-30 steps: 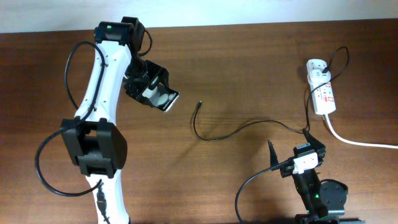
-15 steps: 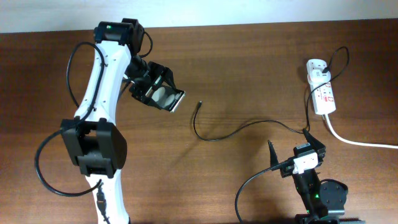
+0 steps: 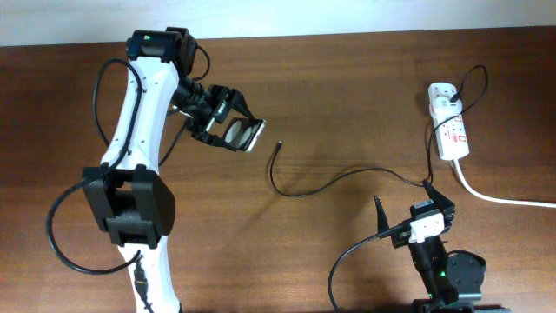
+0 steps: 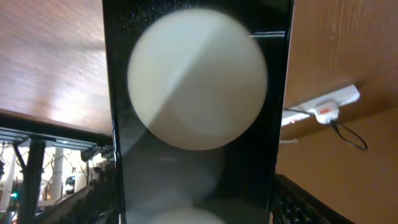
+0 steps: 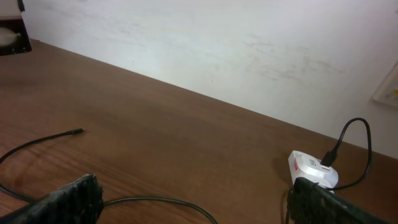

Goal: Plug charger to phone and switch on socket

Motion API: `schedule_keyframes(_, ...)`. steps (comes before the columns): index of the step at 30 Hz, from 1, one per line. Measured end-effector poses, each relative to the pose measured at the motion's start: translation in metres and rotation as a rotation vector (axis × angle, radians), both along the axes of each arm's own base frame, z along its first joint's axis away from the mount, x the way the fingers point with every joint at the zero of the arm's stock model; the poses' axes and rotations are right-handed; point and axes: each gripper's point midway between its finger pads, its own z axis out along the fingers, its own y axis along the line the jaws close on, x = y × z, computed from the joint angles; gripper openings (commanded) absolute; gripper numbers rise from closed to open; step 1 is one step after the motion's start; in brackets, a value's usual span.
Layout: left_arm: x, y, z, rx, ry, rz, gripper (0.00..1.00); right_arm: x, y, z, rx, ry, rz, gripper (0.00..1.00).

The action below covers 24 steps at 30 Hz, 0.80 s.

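My left gripper is shut on the black phone and holds it above the table at the upper left. The phone's glossy screen fills the left wrist view and reflects a round pale spot. The charger's thin black cable curves across the middle of the table. Its plug tip lies free, just right of the phone, and shows in the right wrist view. Its adapter sits in the white socket strip at the far right. My right gripper is open and empty at the front right.
A thick white mains cord runs from the socket strip to the right edge. The cable runs past the tip of one of my right gripper's fingers. The socket strip also shows in the left wrist view and the right wrist view.
My left gripper has carried the phone to the right, closer to the cable's plug tip, and turned it. The right arm and the cable have not moved.
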Motion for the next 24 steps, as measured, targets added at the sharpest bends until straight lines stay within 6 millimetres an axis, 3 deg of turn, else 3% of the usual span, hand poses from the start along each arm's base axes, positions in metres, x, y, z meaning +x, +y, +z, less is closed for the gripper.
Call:
schedule_keyframes(20,0.000,-0.012,0.010,-0.089,0.011,0.012,0.00,0.000,0.000,0.000,0.000,-0.001,0.000,0.99)
schedule_keyframes(24,0.000,-0.012,0.010,-0.089,0.011,0.012,0.00,0.001,0.000,0.015,0.019,-0.060,-0.001,0.99)
